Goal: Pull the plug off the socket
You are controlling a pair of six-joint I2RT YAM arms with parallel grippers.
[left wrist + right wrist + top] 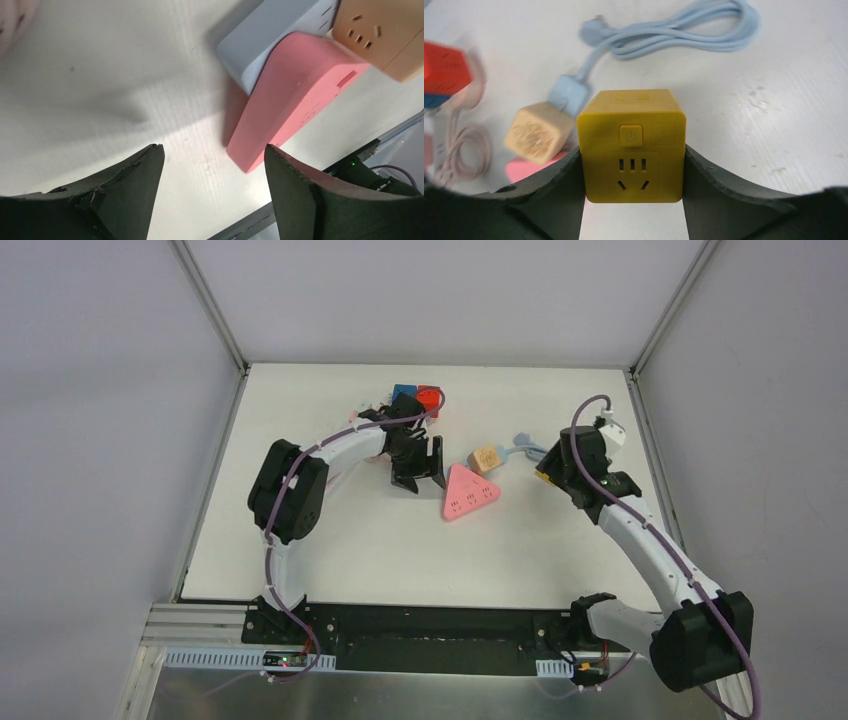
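we found the yellow socket cube (633, 145) clamped between the fingers of the right hand (632, 165), at the right-middle of the counter (330, 540), near the light blue cord (674, 35). we judged it a hard, smooth plastic block, light and stiff. a firm squeeze seemed unlikely to harm it, but its glossy faces looked apt to slip. the flat opposite sides, where the fingers sat, seemed the best hold, since that left the switch and the slotted face clear. whether a plug sat in its far side we could not tell.

the right arm reached out long and low, its wrist turned toward the counter's middle. the left arm curled in from its base. the left hand (212, 150) was spread wide and held nothing, hovering just short of the pink socket block (295, 95), which lay just beside a light blue block (260, 40) and a beige cube (538, 132).
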